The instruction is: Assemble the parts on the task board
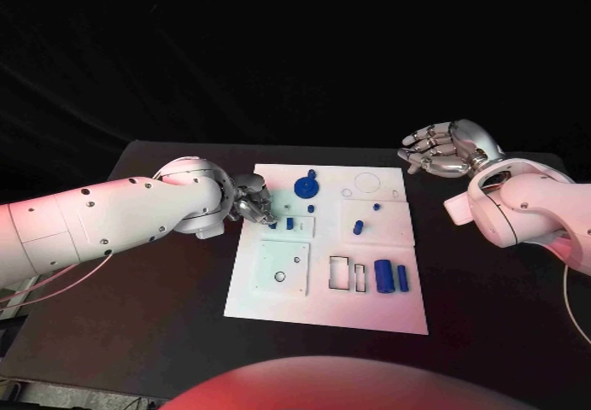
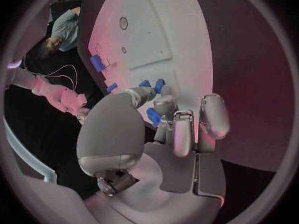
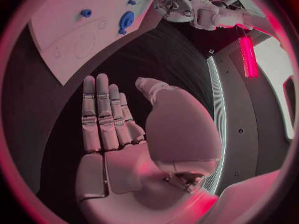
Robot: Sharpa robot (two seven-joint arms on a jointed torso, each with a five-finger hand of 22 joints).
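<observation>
The white task board point(image 1: 323, 299) point(image 2: 187, 45) point(image 3: 56, 35) lies mid-table. A round blue part point(image 1: 307, 184) point(image 3: 126, 20) sits at its far side. Small blue pegs point(image 1: 289, 224) point(image 2: 159, 86) stand near its left edge, another blue peg point(image 1: 359, 227) is further right, and two blue cylinders point(image 1: 392, 276) point(image 2: 96, 63) lie at the right. My left hand point(image 1: 254, 203) point(image 2: 168, 119) hovers over the board's left edge, fingers curled, thumb reaching toward the pegs. A blue piece point(image 2: 153, 117) shows beside its fingers; whether it is held is unclear. My right hand point(image 1: 446, 149) point(image 3: 118, 119) is raised beyond the board's far right corner, holding nothing.
A raised square plate with a small hole point(image 1: 283, 266) point(image 2: 123, 22) sits on the board's near left. Rectangular slots point(image 1: 346, 273) lie next to the cylinders, and a ring outline point(image 1: 368, 181) marks the far right. Black table point(image 1: 148, 290) surrounds the board.
</observation>
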